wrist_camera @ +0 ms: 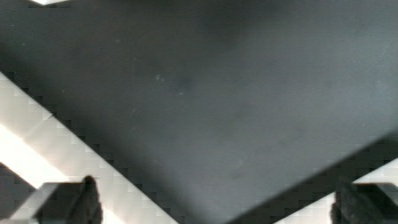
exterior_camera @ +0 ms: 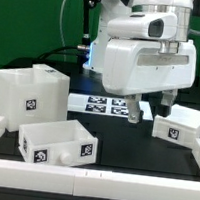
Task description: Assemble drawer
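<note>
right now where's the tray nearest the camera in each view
exterior view: tray sits low, toward the exterior view's left, in front of the housing.
wrist view: not in it.
shared landmark: the open fingers over the black table.

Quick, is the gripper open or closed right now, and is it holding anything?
Gripper: open, jaws wide apart, holding nothing.
</note>
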Robot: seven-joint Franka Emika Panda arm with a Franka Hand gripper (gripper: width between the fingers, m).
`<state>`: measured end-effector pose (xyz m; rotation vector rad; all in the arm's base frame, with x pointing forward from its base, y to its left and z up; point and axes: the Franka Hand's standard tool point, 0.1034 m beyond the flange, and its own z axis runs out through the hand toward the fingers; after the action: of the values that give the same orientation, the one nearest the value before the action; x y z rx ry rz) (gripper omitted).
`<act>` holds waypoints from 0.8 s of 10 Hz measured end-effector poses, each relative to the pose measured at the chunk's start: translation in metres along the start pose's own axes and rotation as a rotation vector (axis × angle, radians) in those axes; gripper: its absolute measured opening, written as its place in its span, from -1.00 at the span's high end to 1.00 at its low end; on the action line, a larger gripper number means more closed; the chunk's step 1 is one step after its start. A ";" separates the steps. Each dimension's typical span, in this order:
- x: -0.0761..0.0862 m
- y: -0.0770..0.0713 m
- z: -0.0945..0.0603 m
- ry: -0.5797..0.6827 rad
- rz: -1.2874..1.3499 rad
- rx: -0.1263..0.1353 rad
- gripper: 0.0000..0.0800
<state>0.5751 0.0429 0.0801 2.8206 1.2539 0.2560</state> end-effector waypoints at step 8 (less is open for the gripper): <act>0.000 0.000 0.000 0.000 0.006 0.000 -0.62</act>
<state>0.5748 0.0428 0.0800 2.8252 1.2452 0.2554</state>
